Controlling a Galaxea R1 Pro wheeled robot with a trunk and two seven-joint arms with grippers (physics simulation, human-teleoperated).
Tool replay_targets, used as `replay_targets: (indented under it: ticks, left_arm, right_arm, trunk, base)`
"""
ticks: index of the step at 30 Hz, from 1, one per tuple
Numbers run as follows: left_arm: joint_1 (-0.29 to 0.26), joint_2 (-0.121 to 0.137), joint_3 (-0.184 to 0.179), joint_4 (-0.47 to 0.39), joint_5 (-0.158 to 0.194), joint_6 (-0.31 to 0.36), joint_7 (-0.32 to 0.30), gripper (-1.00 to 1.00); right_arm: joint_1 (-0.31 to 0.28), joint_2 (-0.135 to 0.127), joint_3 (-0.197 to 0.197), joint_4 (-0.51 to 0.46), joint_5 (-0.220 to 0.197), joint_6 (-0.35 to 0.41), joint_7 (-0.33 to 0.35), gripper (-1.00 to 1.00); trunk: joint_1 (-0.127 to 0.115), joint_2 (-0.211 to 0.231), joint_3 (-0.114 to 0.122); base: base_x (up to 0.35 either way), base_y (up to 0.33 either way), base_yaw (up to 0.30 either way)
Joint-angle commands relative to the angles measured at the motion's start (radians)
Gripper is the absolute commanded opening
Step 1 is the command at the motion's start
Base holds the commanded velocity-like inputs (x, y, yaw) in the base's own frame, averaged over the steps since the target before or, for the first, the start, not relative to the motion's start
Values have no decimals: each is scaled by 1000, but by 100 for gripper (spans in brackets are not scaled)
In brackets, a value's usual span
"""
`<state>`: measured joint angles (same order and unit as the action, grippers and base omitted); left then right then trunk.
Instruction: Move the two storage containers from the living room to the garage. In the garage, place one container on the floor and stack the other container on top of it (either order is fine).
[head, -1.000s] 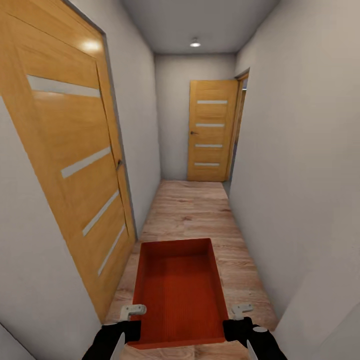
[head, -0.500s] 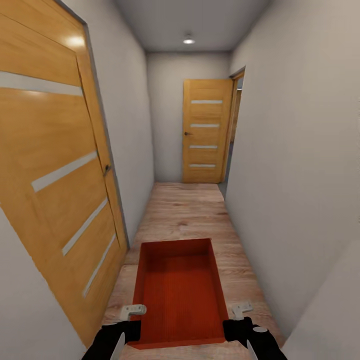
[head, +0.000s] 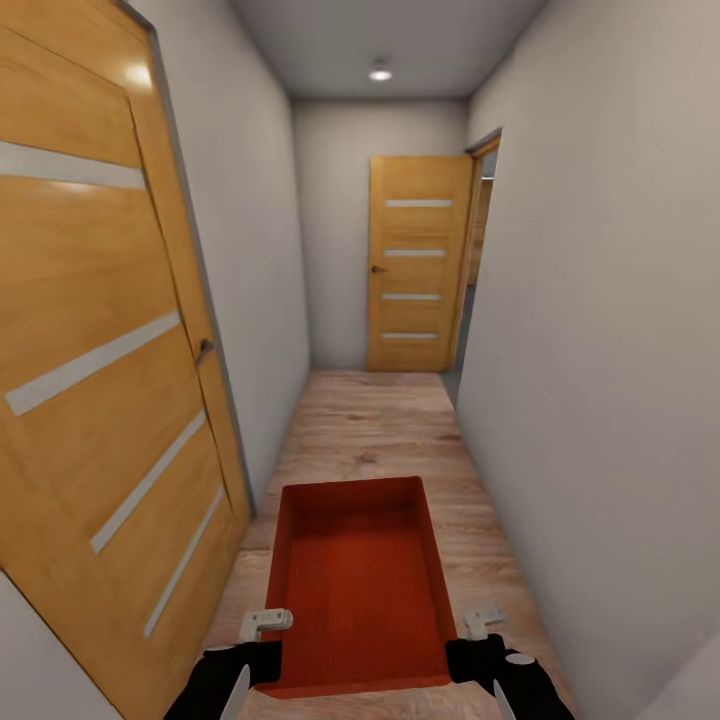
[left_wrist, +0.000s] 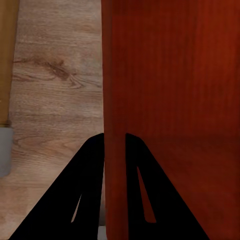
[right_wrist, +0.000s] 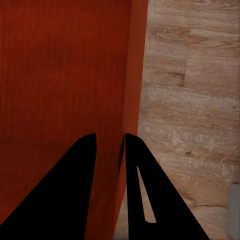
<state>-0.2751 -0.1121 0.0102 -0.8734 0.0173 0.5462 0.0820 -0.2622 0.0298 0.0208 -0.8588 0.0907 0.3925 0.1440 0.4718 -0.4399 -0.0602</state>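
Hauling one storage container (head: 357, 585) down a hallway, left gripper (left_wrist: 114, 145) and right gripper (right_wrist: 110, 142) clamped on its side walls (garage not reached, stacking undone)

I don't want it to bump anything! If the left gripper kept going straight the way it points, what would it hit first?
The left gripper is already clamped on the storage container wall, so that wall comes first. Beyond it, probably the wood floor below.

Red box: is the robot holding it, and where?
Yes. The left end effector pinches the storage container's left wall, and the right end effector pinches its right wall.
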Motion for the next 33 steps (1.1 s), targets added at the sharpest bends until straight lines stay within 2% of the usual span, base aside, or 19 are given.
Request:
replay_targets:
  ticks: [1,33]
  left_arm:
    - [-1,-1,8,-4,-32,0,5,-100]
    - [-1,-1,8,-3,-32,0,5,-100]
  right_arm:
    - [0,30,-2,-1,-19,8,21,-100]
    - [0,31,-2,1,-19,8,21,-100]
  trunk:
    - [1,-2,-2]
    - [1,-2,-2]
  base:
    - [325,0,167]
    - [325,0,6]
